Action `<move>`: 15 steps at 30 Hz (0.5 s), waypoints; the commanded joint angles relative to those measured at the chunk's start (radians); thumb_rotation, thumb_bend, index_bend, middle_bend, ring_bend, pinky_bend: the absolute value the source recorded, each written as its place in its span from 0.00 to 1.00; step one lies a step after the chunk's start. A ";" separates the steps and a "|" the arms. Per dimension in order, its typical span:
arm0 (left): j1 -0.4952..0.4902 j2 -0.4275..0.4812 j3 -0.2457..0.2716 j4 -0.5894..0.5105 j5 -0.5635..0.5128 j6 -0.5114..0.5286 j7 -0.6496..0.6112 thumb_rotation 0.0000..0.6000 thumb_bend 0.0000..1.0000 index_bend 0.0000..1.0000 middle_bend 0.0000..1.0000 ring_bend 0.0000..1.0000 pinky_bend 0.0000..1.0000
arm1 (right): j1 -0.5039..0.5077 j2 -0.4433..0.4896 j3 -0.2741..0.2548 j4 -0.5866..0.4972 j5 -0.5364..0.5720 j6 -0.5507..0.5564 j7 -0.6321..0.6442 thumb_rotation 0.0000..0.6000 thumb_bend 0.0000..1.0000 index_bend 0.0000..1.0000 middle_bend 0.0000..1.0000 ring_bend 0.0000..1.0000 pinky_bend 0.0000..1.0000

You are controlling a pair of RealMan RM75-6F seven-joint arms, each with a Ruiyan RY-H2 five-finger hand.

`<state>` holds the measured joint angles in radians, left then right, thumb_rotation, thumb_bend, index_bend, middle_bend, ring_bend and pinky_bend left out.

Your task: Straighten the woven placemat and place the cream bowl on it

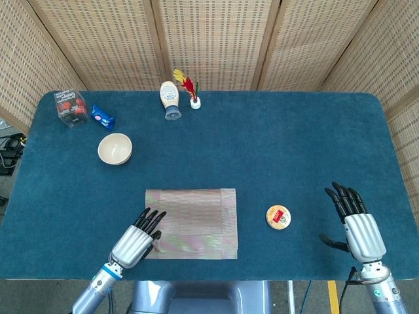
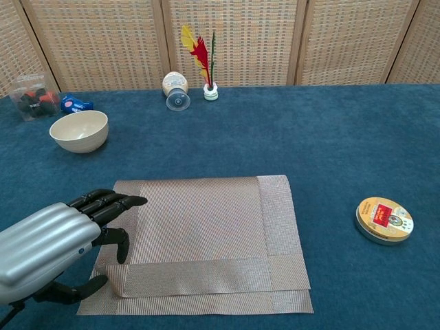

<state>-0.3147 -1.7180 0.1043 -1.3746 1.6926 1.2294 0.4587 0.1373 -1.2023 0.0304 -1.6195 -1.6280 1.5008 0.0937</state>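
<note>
Resting left hand (image 2: pixel 48 249): fingers spread, tips on the placemat's (image 2: pixel 206 234) left edge, gripping nothing.
Right hand (image 1: pixel 358 226): fingers apart, empty.
Bowl (image 2: pixel 80 130): well beyond left fingertips.

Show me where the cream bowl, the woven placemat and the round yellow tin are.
cream bowl (image 2: pixel 79 130), chest view, on its inside wall.
woven placemat (image 2: pixel 199 220), chest view, on its flat middle.
round yellow tin (image 2: pixel 384 219), chest view, on its lid.
</note>
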 commanded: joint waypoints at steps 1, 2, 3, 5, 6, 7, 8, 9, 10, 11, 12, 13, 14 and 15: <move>-0.001 -0.001 0.000 -0.001 -0.002 -0.001 0.001 1.00 0.43 0.49 0.00 0.00 0.00 | 0.000 0.001 0.000 0.000 -0.001 0.001 0.001 1.00 0.23 0.04 0.00 0.00 0.00; -0.001 0.000 0.000 -0.001 -0.003 -0.001 0.001 1.00 0.45 0.50 0.00 0.00 0.00 | 0.000 0.001 0.000 0.000 0.000 0.001 0.002 1.00 0.23 0.04 0.00 0.00 0.00; -0.001 0.001 0.001 -0.002 -0.003 0.000 0.000 1.00 0.46 0.51 0.00 0.00 0.00 | -0.001 0.001 0.001 0.000 0.000 0.002 0.003 1.00 0.23 0.04 0.00 0.00 0.00; 0.000 0.004 0.002 -0.005 -0.004 0.001 0.000 1.00 0.47 0.52 0.00 0.00 0.00 | 0.000 0.001 0.001 0.000 -0.001 0.002 0.004 1.00 0.23 0.04 0.00 0.00 0.00; 0.000 0.006 0.003 -0.007 -0.004 0.002 0.000 1.00 0.49 0.53 0.00 0.00 0.00 | -0.001 0.001 0.000 0.000 -0.001 0.002 0.003 1.00 0.23 0.04 0.00 0.00 0.00; 0.000 0.008 0.003 -0.007 -0.004 0.001 0.000 1.00 0.51 0.53 0.00 0.00 0.00 | 0.000 0.001 0.000 0.000 -0.002 0.003 0.003 1.00 0.23 0.04 0.00 0.00 0.00; 0.000 0.009 0.004 -0.009 -0.006 0.001 -0.001 1.00 0.53 0.53 0.00 0.00 0.00 | 0.000 0.001 0.000 0.000 -0.004 0.003 0.002 1.00 0.23 0.04 0.00 0.00 0.00; 0.000 0.011 0.005 -0.011 -0.007 0.001 -0.002 1.00 0.55 0.54 0.00 0.00 0.00 | -0.001 0.001 0.000 0.000 -0.005 0.004 0.001 1.00 0.23 0.04 0.00 0.00 0.00; 0.000 0.012 0.005 -0.011 -0.008 0.001 -0.003 1.00 0.55 0.54 0.00 0.00 0.00 | -0.001 0.000 0.000 0.000 -0.005 0.005 0.001 1.00 0.23 0.04 0.00 0.00 0.00; 0.000 0.013 0.006 -0.012 -0.008 0.000 -0.003 1.00 0.57 0.54 0.00 0.00 0.00 | -0.001 0.000 0.000 0.000 -0.006 0.006 0.001 1.00 0.23 0.04 0.00 0.00 0.00; 0.001 0.014 0.006 -0.012 -0.009 0.000 -0.003 1.00 0.57 0.55 0.00 0.00 0.00 | -0.002 0.000 0.000 0.000 -0.007 0.007 0.000 1.00 0.23 0.04 0.00 0.00 0.00; 0.001 0.015 0.006 -0.012 -0.009 0.000 -0.002 1.00 0.58 0.55 0.00 0.00 0.00 | -0.002 0.000 0.000 0.000 -0.007 0.008 0.000 1.00 0.23 0.04 0.00 0.00 0.00; 0.001 0.016 0.007 -0.012 -0.010 0.000 -0.002 1.00 0.58 0.55 0.00 0.00 0.00 | -0.002 0.000 -0.001 0.000 -0.008 0.009 0.001 1.00 0.23 0.04 0.00 0.00 0.00; 0.001 0.017 0.007 -0.013 -0.011 0.000 -0.003 1.00 0.59 0.55 0.00 0.00 0.00 | -0.003 0.000 -0.001 -0.001 -0.008 0.010 0.000 1.00 0.23 0.04 0.00 0.00 0.00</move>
<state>-0.3139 -1.7008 0.1111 -1.3878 1.6819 1.2298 0.4557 0.1349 -1.2021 0.0297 -1.6201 -1.6361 1.5103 0.0941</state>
